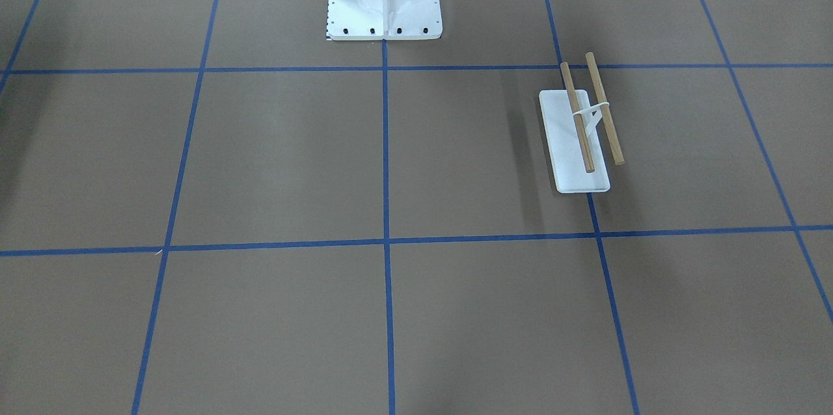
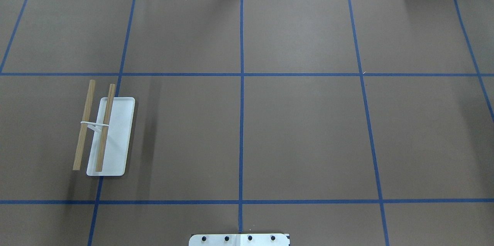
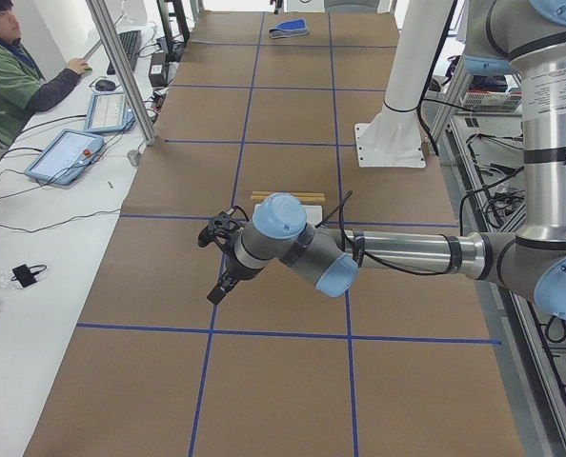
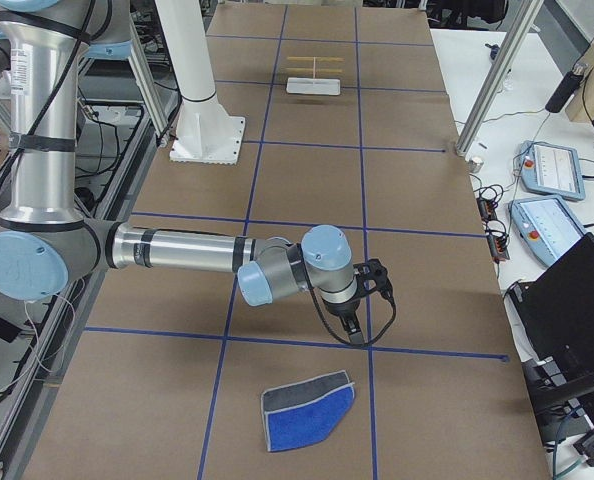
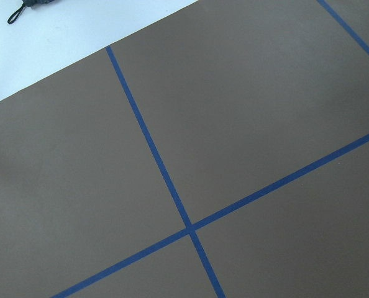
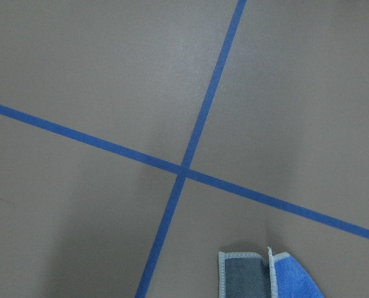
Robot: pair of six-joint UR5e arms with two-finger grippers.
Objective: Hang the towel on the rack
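The towel (image 4: pixel 307 410), royal blue with a light-grey edge, lies folded on the brown table at the robot's right end. It also shows in the exterior left view (image 3: pixel 288 29) and at the bottom of the right wrist view (image 6: pixel 265 276). The rack (image 2: pixel 102 130) stands bare on the robot's left side, with two wooden dowels over a white base (image 1: pixel 576 142). It also shows in the exterior right view (image 4: pixel 314 72). My right gripper (image 4: pixel 357 337) hangs above the table a short way from the towel. My left gripper (image 3: pixel 213 298) hangs over bare table. I cannot tell whether either is open.
The white bolted pedestal (image 1: pixel 384 12) stands at the middle of the robot's edge of the table. Blue tape lines (image 2: pixel 241 122) grid the table. An operator (image 3: pixel 7 67) sits at a side bench with tablets (image 3: pixel 69 152). An aluminium post stands at the far edge.
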